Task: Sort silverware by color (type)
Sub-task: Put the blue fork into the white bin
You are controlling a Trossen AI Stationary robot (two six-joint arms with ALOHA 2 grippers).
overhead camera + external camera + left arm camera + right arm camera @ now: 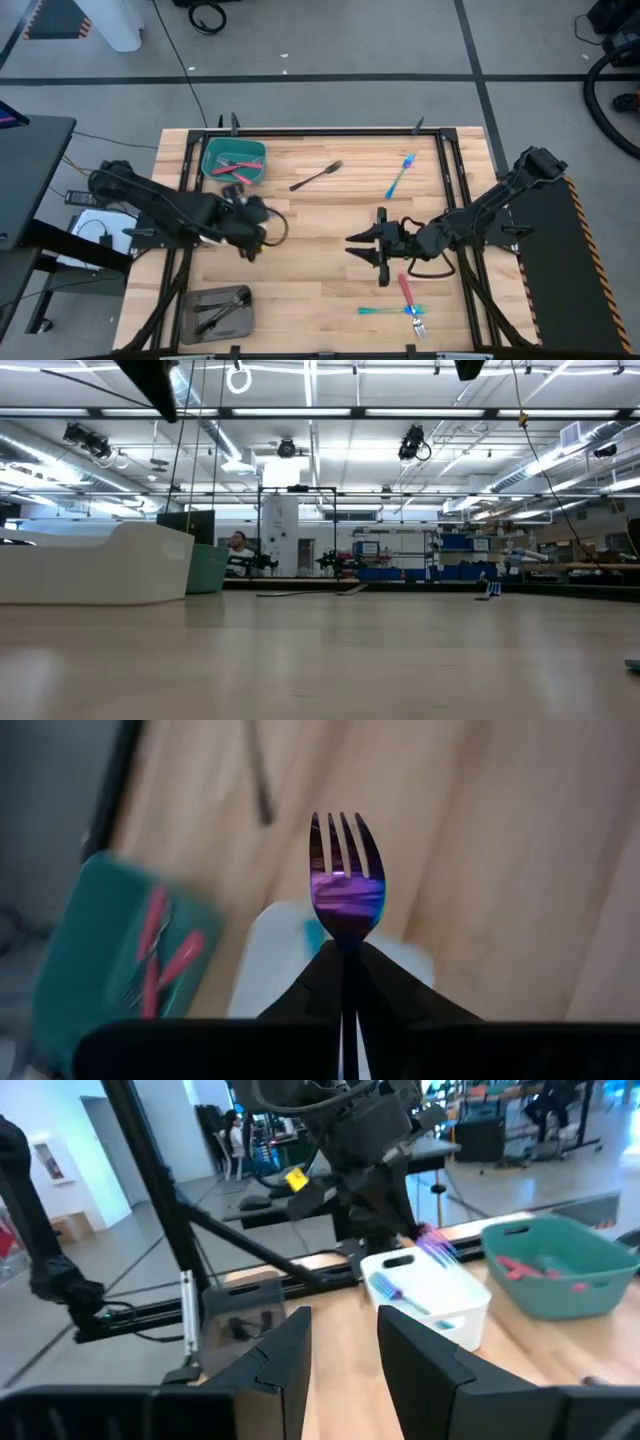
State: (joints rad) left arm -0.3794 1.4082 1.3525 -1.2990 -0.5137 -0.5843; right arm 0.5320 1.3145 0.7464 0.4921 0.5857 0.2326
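Observation:
My left gripper (343,948) is shut on an iridescent blue-purple fork (346,885), lifted over the white tray (425,1295); this tray holds blue-teal silverware (392,1292). Beside it, the teal tray (215,158) holds red-handled pieces (238,168). In the high view my left gripper (252,228) hides the white tray. My right gripper (362,250) hangs open over mid-table, nothing between its fingers (290,1355). A dark fork (317,176), a blue piece (400,176), a red-handled fork (408,297) and a teal piece (388,311) lie flat on the table. My left gripper pinches the fork between its two fingers at the neck (344,934) just behind the head. The tines (345,845) stick out past the fingertips; the handle is hidden between the fingers. The fingers slant downward and lie along the fork, which is lifted clear above the white tray.
A grey tray (200,322) with dark silverware sits at the near left corner. A black frame (330,131) runs round the table's edges. Bare wood lies between the two grippers and along the near middle.

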